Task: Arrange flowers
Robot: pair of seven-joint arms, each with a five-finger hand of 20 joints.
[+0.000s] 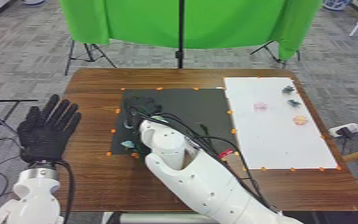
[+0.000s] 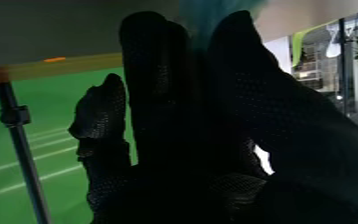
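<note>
On the white board [image 1: 269, 147] to your right, you have a pale pink flower [image 1: 261, 106] near the middle of its far half and an orange flower [image 1: 301, 120] nearer you and closer to the right edge. Two small dark pieces [image 1: 288, 89] [image 1: 294, 103] lie near the board's far right corner, too small to identify. On the black mat [image 1: 189, 100] beside the board, a pale blue piece [image 1: 127, 144] sits by the near left corner, and a red piece [image 1: 226, 153] shows beside your right arm's cables. Your right robot hand [image 1: 143, 104] is over the mat's left part. In the right wrist view, that robot hand [image 2: 158, 100] has its fingers extended, the thumb set apart, and a blurred blue-green shape [image 2: 213, 12] at the gap by the tips; you cannot tell whether they touch it. Your left robot hand [image 1: 47, 131] is at the left edge of the brown worktop [image 1: 95, 185], fingers straight and slightly spread, holding nothing. Orange marks border mat and board, and a green backdrop [image 1: 131, 22] hangs beyond the far edge.
</note>
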